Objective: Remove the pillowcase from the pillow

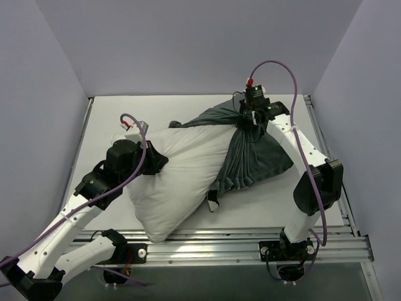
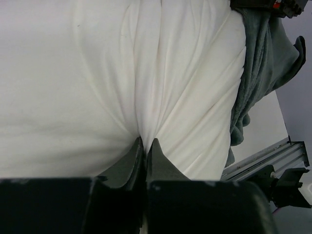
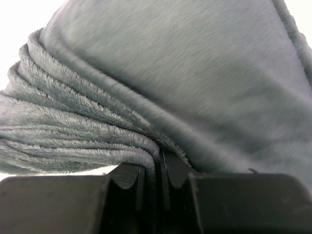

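Pinches a pleat of the white pillow (image 2: 97, 73) in the left gripper (image 2: 145, 146), jaws pressed together on the cloth, with creases fanning away from the fingertips. Grips a bunched fold of the grey-green pillowcase (image 3: 170, 73) in the right gripper (image 3: 158, 158), jaws likewise closed tight on the plush fabric, with ridges of it piled to the left of the fingers. Lies on the desk (image 1: 103, 119) stretched between the two grippers: pillow bare from the left gripper to roughly its middle, pillowcase gathered over the end beside the right gripper and draped from there back towards that arm's base. Pokes one pillow corner past the near desk edge onto the metal rail (image 1: 219, 241), on the base side of the left gripper.
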`<act>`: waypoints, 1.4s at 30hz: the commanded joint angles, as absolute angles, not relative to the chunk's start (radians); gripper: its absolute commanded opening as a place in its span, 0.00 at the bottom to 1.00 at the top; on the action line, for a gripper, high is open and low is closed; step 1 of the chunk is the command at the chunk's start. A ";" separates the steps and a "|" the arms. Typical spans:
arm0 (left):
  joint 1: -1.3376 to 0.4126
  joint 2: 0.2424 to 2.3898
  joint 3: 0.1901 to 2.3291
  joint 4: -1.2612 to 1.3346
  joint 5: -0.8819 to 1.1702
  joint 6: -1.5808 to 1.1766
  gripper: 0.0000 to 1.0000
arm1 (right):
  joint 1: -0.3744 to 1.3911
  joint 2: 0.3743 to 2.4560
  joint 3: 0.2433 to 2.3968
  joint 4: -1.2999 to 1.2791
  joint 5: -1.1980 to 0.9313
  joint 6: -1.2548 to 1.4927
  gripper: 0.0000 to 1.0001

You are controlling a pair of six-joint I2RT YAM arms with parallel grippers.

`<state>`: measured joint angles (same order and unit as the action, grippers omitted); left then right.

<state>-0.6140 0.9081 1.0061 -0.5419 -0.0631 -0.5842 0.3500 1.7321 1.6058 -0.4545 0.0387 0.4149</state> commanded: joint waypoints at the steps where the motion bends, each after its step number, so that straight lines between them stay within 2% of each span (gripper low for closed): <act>1: -0.583 0.717 1.136 -1.020 -0.291 -0.546 0.02 | 0.032 1.749 1.675 -0.422 0.506 0.417 0.00; 6: -0.583 0.707 1.204 -1.078 -0.342 -0.488 0.02 | 0.031 1.727 1.646 -0.364 0.381 0.401 0.00; 7: -0.583 0.715 1.201 -1.054 -0.301 -0.483 0.02 | 0.072 1.708 1.600 -0.330 0.279 0.368 0.00; 11: -0.583 0.799 1.088 -0.785 -0.120 -0.472 0.02 | 0.222 1.637 1.548 -0.221 0.145 0.302 0.00; 14: -0.584 0.921 1.049 -0.611 -0.040 -0.480 0.02 | 0.270 1.615 1.522 -0.163 0.057 0.287 0.18; 15: -0.584 0.952 1.046 -0.577 -0.032 -0.477 0.02 | 0.275 1.611 1.519 -0.155 0.048 0.285 0.34; 17: -0.586 1.030 1.060 -0.510 -0.028 -0.456 0.06 | 0.288 1.595 1.520 -0.164 0.032 0.282 0.47; 18: -0.587 1.048 1.081 -0.496 -0.028 -0.448 0.10 | 0.293 1.585 1.519 -0.170 0.014 0.281 0.60; 19: -0.588 1.058 1.091 -0.480 -0.026 -0.440 0.16 | 0.302 1.554 1.513 -0.178 0.012 0.284 0.66; 21: -0.594 1.062 1.115 -0.456 -0.015 -0.425 0.42 | 0.339 1.508 1.462 -0.193 0.018 0.305 0.79; 22: -0.609 1.055 1.121 -0.454 -0.014 -0.422 0.59 | 0.359 1.450 1.441 -0.207 0.031 0.320 0.82; 23: -0.621 1.036 1.127 -0.468 -0.014 -0.413 0.86 | 0.385 1.416 1.416 -0.237 0.055 0.334 0.83; 24: -0.635 1.023 1.132 -0.480 -0.026 -0.411 0.94 | 0.449 1.382 1.346 -0.245 0.121 0.366 0.87; 25: -0.668 1.009 1.134 -0.497 -0.041 -0.413 0.98 | 0.484 1.344 1.306 -0.248 0.147 0.380 0.88; 26: -0.687 0.979 1.129 -0.530 -0.061 -0.420 0.94 | 0.514 1.277 1.266 -0.259 0.172 0.402 0.88; 30: -0.733 0.924 1.022 -0.545 -0.129 -0.480 0.94 | 0.580 1.120 1.077 -0.294 0.258 0.514 0.88; 34: -0.733 0.969 0.917 -0.500 -0.141 -0.548 0.94 | 0.581 1.014 0.908 -0.250 0.259 0.552 0.86; 38: -0.730 1.119 0.880 -0.399 -0.175 -0.565 0.94 | 0.568 1.113 0.884 -0.155 0.216 0.523 0.86; 42: -0.683 1.285 1.027 -0.400 -0.213 -0.506 0.94 | 0.542 1.268 0.908 -0.020 0.213 0.488 0.86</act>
<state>-0.7227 1.1873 0.9314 -0.4416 -0.1619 -0.5289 0.5682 1.1717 0.8951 -0.1585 0.1986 0.5034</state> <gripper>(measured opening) 0.942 0.863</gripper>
